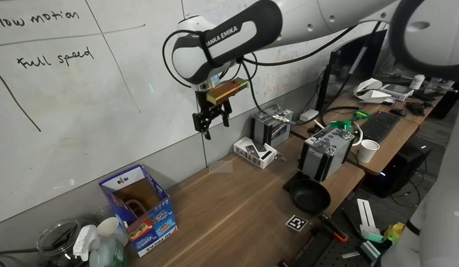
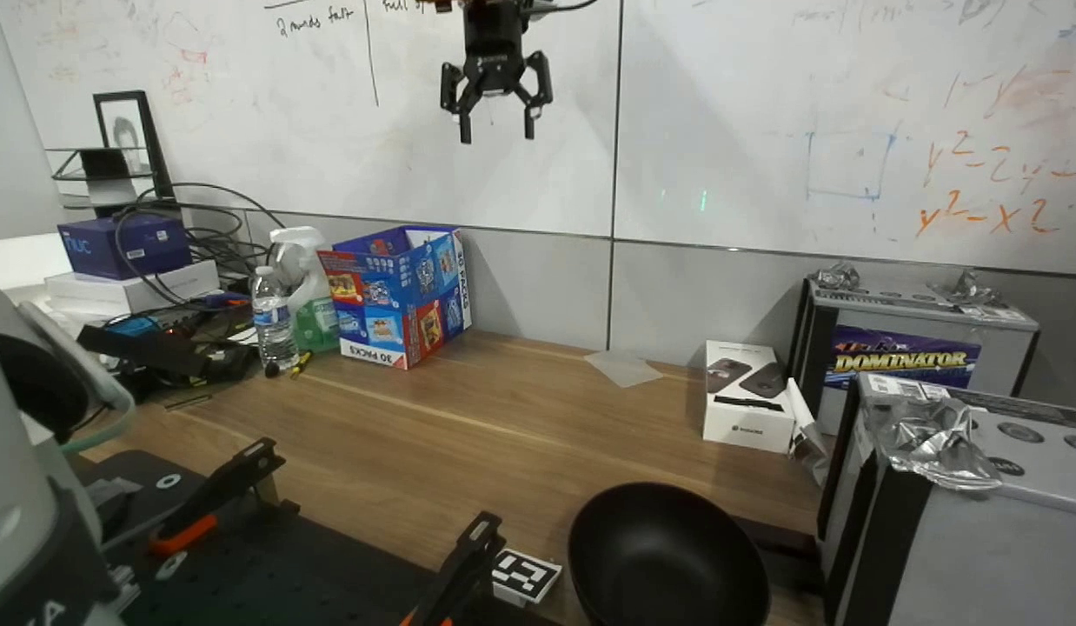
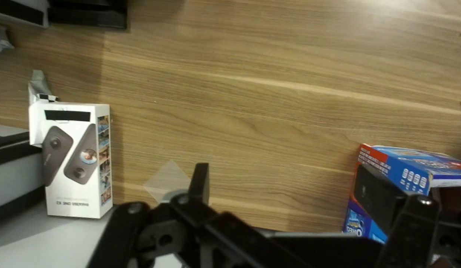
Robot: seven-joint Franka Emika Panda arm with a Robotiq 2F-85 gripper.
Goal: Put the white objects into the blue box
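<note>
The blue box (image 1: 153,227) stands open-topped on the table against the wall and shows in both exterior views (image 2: 386,304). A pale, cord-like loop (image 1: 136,202), one of the white objects, lies inside it against the brown interior. Another white, cord-like loop shows on the far desk in an exterior view. My gripper (image 1: 217,130) hangs high above the table, pointing down, to one side of the box. Its fingers are spread wide with only air between them, as an exterior view (image 2: 497,137) shows. In the wrist view, one finger of the gripper (image 3: 284,182) partly covers the blue box (image 3: 405,169).
A white camera carton (image 2: 747,417) and two grey metal devices (image 1: 326,152) stand at the far end from the box. Near them sits a black pan (image 1: 310,196). A spray bottle (image 2: 316,296) and water bottle (image 2: 274,322) crowd the blue box. The whiteboard (image 2: 720,130) rises behind.
</note>
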